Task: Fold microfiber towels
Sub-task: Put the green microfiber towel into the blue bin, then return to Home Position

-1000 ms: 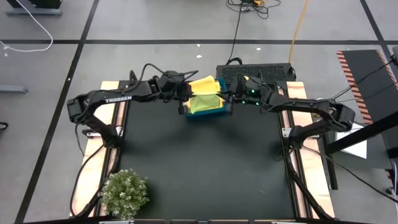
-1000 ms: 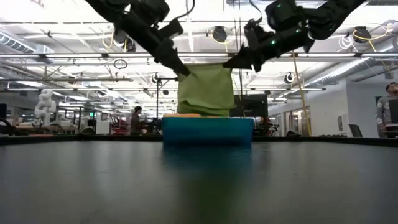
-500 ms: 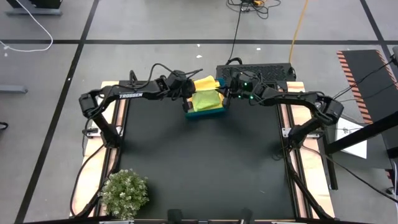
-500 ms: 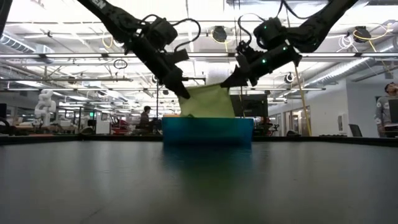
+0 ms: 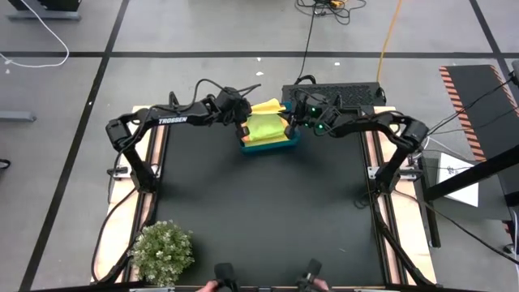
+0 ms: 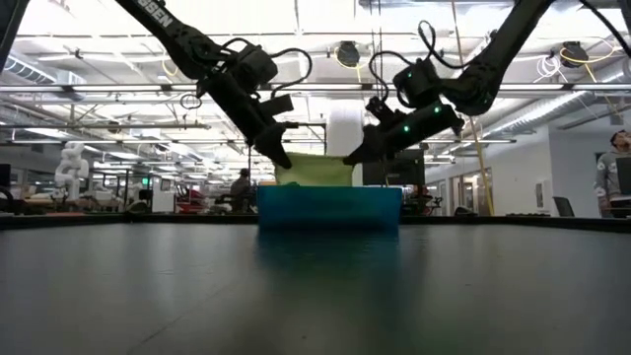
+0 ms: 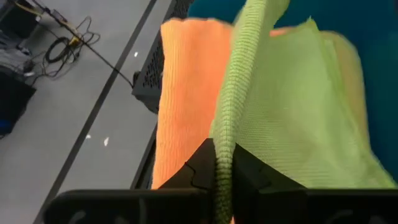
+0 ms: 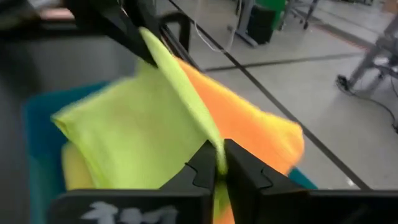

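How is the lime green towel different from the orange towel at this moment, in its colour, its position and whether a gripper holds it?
The lime green towel is pinched at its edge by the left gripper and the right gripper; no gripper holds the orange towel. The lime green towel lies on top, stretched between the grippers; the orange towel lies under it and pokes out beyond it. Both are soft cloths at the blue bin.

light: bright overhead, even | glare: ceiling lamps in low view | blur: right wrist view smeared
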You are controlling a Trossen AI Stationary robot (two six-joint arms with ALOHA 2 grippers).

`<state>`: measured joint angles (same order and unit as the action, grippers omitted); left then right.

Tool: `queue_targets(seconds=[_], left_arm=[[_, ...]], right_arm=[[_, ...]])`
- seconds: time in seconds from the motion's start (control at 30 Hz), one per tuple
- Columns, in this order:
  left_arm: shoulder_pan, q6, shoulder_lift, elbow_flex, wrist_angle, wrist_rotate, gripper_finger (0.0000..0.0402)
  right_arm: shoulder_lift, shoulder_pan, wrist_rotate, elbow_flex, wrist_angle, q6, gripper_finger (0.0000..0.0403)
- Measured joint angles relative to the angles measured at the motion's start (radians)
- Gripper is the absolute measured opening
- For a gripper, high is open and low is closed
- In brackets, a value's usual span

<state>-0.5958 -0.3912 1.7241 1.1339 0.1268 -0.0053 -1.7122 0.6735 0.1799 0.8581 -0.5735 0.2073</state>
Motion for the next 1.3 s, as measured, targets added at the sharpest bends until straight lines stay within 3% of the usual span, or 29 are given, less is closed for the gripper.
queue_targets(seconds=[0.2,0.4,0.53,0.63,0.8,0.93,1.03,1.13,1.3], left_arm=[[-0.002,0.001,0.0,-0.002,0.011,-0.031,0.009],[-0.001,-0.03,-0.012,-0.002,0.011,-0.15,0.0168],[0.0,-0.029,-0.088,-0.001,0.069,-0.249,0.0203],[0.005,0.027,-0.194,-0.001,0.13,-0.223,0.0214],[0.024,0.091,-0.447,0.001,0.258,-0.022,0.0192],[0.056,0.205,-0.675,-0.037,0.289,0.075,0.0152],[0.114,0.281,-0.846,-0.132,0.258,0.15,0.012],[0.202,0.343,-1.006,-0.269,0.215,0.15,0.0092],[0.317,0.438,-1.235,-0.469,0.185,0.061,0.0056]], right_arm=[[-0.015,0.021,-0.021,-0.001,0.009,-0.011,0.0086],[0.061,0.021,-0.101,-0.001,0.037,-0.011,0.0165],[0.169,0.02,-0.106,-0.001,0.092,-0.011,0.0183],[0.277,0.009,-0.082,-0.001,0.163,0.003,0.0179],[0.495,-0.029,0.037,-0.026,0.312,0.044,0.0156],[0.705,-0.081,0.056,-0.127,0.34,0.045,0.0132],[0.871,-0.143,0.026,-0.222,0.332,-0.003,0.0113],[1.018,-0.235,-0.055,-0.318,0.33,-0.035,0.0093],[1.217,-0.387,-0.185,-0.465,0.347,-0.038,0.0068]])
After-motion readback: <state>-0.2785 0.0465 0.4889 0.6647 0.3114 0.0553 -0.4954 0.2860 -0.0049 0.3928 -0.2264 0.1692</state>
